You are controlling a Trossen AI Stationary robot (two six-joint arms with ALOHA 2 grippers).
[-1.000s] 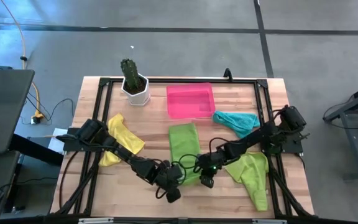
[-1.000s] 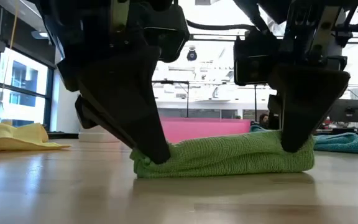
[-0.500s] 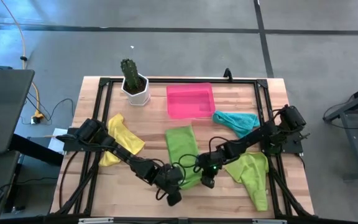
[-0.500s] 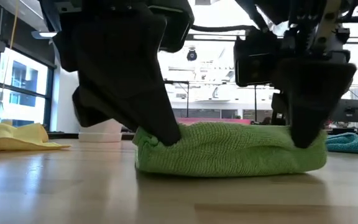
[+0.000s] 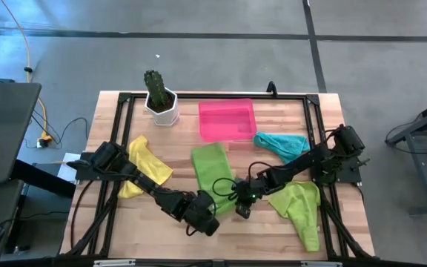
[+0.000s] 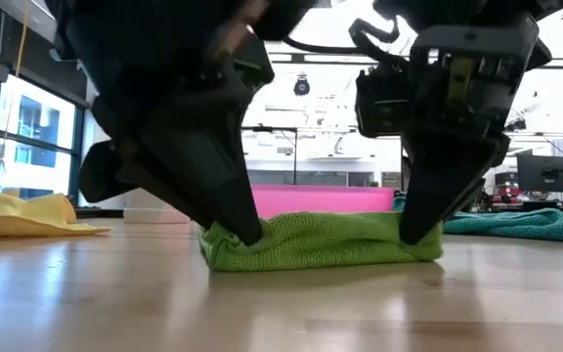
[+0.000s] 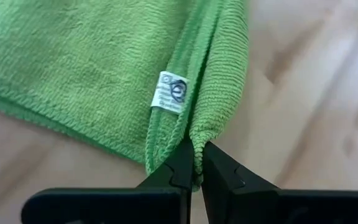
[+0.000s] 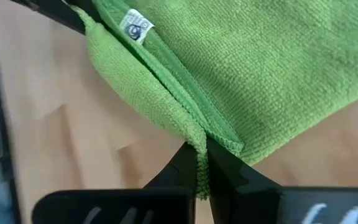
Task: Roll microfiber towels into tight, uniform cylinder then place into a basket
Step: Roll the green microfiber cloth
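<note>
A lime green microfiber towel (image 5: 212,172) lies flat in the middle of the table, its near edge turned over into a low fold (image 6: 321,242). My left gripper (image 5: 213,209) is shut on the fold's left end and my right gripper (image 5: 238,202) is shut on its right end. Beyond the towel stands the pink basket (image 5: 227,119). A yellow towel (image 5: 145,167) lies at the left, a teal one (image 5: 282,144) at the right and another lime green one (image 5: 300,209) at the near right. My left gripper pinches the left end of the towel's folded near edge (image 7: 196,142) between its two fingers, several layers. The fingers slant down from the near left. The fold rests on the table. My right gripper pinches the right end of the same fold (image 8: 197,148) between its two fingers, several layers at the hem. It slants down from the near right. The fold lies on the table, slack between the two grippers.
A white pot with a cactus (image 5: 159,96) stands at the far left. A black frame (image 5: 317,141) runs round the table top. Bare wood lies in front of the fold, toward the near edge.
Both grippers stay shut on the fold and have turned at the wrist, the left one rolling most. The fold rose into a thick hump, then came down lower and shorter as the right gripper drew closer to the left one. The towel's flat far part has slid toward the table's left.
</note>
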